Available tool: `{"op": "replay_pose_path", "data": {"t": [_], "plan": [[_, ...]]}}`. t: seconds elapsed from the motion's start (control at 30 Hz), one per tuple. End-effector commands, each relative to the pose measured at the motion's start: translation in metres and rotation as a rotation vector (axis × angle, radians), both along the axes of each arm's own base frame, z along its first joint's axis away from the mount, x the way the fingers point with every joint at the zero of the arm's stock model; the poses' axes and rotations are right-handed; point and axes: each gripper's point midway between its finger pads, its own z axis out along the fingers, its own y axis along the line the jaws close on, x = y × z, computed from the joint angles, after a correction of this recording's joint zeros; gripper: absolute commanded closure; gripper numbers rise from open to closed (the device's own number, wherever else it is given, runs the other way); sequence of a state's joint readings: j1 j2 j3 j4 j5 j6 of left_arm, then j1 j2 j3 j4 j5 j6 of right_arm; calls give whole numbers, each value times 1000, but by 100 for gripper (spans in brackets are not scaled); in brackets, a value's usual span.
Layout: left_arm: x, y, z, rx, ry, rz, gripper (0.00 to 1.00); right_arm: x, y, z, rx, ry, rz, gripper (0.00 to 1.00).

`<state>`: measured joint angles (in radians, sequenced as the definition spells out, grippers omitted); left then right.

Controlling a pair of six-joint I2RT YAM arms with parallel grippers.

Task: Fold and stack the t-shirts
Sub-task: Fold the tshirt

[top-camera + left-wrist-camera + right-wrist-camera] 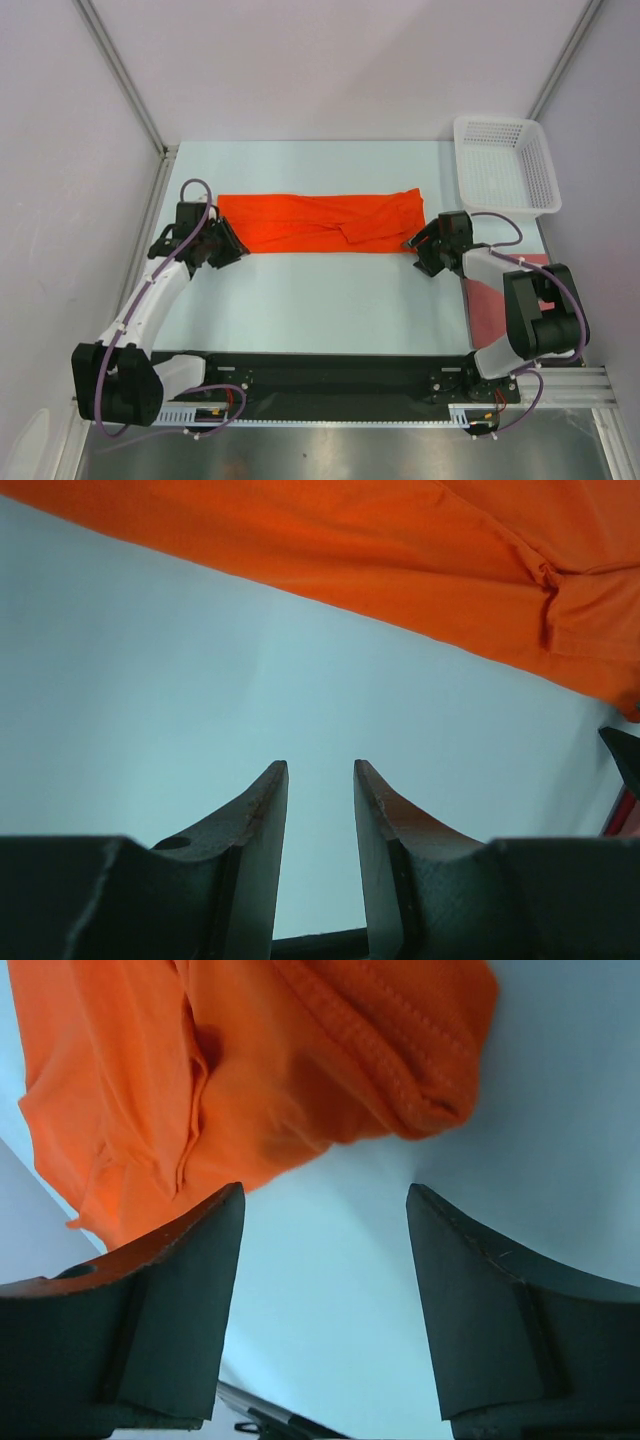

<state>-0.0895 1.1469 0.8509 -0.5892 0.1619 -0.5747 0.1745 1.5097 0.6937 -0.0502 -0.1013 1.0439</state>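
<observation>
Two shirts lie on the desk (330, 300), with one white basket (500, 165) at the far right corner. The orange shirt (320, 222) is a long flat band across the middle, creased near its right end. The brick-red shirt (487, 305) lies at the right edge, mostly hidden under the arm. The left gripper (320, 770), narrowly parted and empty, sits at the band's left end. The right gripper (325, 1195), spread wide and empty, is at its right end.

Orange t-shirt (320, 222), long flat band, centre; brick-red t-shirt (488, 305) far right.
</observation>
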Motion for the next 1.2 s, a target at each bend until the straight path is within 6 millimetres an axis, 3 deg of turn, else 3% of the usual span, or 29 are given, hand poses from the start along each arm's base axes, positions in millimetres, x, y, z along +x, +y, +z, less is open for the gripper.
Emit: {"op": "replay_pose_path", "data": {"t": [0.0,0.17,0.27,0.33,0.43,0.53,0.57,0.6,0.63,0.7,0.77,0.83,0.93,1.0,1.13,1.17], "plan": [[15,7,15,28,-51,9,62,28,-9,1,-10,-82,-62,32],[30,11,14,51,-40,8,62,58,-15,-5,-77,-95,-38,35],[41,13,11,67,-33,2,62,80,-18,-13,-105,-88,-31,51],[50,13,14,71,-38,-1,62,90,-20,-21,-118,-69,-39,68],[62,9,11,55,-20,-14,63,121,-24,-23,-137,-83,-38,76],[72,1,8,17,-4,-29,64,167,-38,-16,-238,-130,-45,86],[74,1,7,15,-2,-24,64,169,-47,-39,-268,-65,-44,89],[76,1,6,16,2,-19,64,200,-50,-14,-284,-127,-49,92],[77,2,-2,22,24,-16,64,204,-56,-22,-302,-95,-52,92],[77,2,-10,28,50,-16,63,239,-62,-12,-305,-138,-49,90],[73,0,-24,42,101,-27,62,254,-61,-5,-310,-144,-24,86],[70,2,-35,81,129,-33,61,276,-56,7,-320,-187,11,77],[62,-5,-52,131,201,-94,60,289,-45,17,-307,-191,77,60],[60,-4,-60,160,250,-77,59,289,-37,28,-299,-188,116,49],[50,-3,-61,132,278,16,57,264,-38,56,-367,-133,136,35],[48,-1,-62,130,284,37,54,251,-37,74,-392,-145,146,33]]}}
